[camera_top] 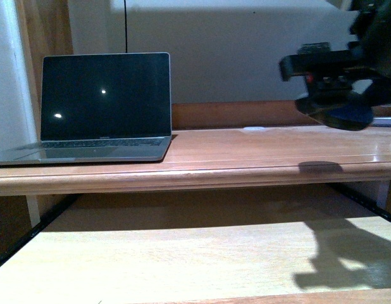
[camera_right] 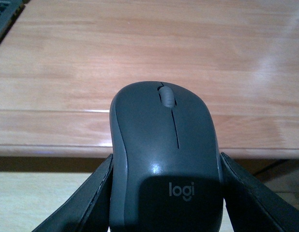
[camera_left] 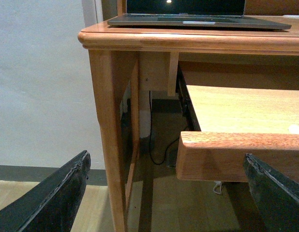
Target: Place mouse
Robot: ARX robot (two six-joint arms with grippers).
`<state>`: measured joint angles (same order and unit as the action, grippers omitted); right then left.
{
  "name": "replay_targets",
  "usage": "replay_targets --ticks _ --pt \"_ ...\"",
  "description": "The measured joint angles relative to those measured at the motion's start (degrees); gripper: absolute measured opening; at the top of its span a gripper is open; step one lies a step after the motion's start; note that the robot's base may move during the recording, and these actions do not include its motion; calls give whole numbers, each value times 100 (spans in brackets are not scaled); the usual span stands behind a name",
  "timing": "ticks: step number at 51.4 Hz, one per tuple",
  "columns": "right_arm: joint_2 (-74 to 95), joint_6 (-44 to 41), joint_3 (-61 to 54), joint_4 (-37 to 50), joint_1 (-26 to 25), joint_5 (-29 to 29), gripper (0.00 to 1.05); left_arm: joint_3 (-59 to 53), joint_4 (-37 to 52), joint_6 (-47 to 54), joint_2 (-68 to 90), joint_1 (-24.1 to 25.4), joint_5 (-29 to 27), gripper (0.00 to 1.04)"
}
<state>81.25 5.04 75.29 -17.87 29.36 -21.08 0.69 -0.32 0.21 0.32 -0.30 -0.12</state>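
Matte domed mouse (camera_right: pixel 164 159), glossy wooden desk (camera_right: pixel 140 48)

A laptop (camera_top: pixel 105 104) stands open on the desk (camera_top: pixel 246 155), well left of the right pincer (camera_top: pixel 340 113) and lower than it; its screen is dark, with two small glints. The glossy wooden desk top lies just beneath that pincer. Below it is a paler pull-out shelf (camera_top: pixel 183 253). Behind is a grey wall (camera_top: pixel 233 50), where a thin black cable (camera_top: pixel 125 25) drops behind the laptop. Ahead of the left pincer (camera_left: pixel 166 193) stands the desk leg (camera_left: pixel 111 145), with a dark cord (camera_left: pixel 159 154) past it on the floor (camera_left: pixel 98 208).
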Motion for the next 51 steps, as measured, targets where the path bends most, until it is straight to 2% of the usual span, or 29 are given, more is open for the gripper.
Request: replay_targets --ticks 14,33,51 --pt "1095 291 1202 -13 728 -811 56 0 0 0 0 0 0 97" --pt "3187 306 3338 -313 1440 -2035 56 0 0 -2 0 0 0 97" --pt "4258 87 4347 -387 1635 -2614 56 0 0 0 0 0 0 97"
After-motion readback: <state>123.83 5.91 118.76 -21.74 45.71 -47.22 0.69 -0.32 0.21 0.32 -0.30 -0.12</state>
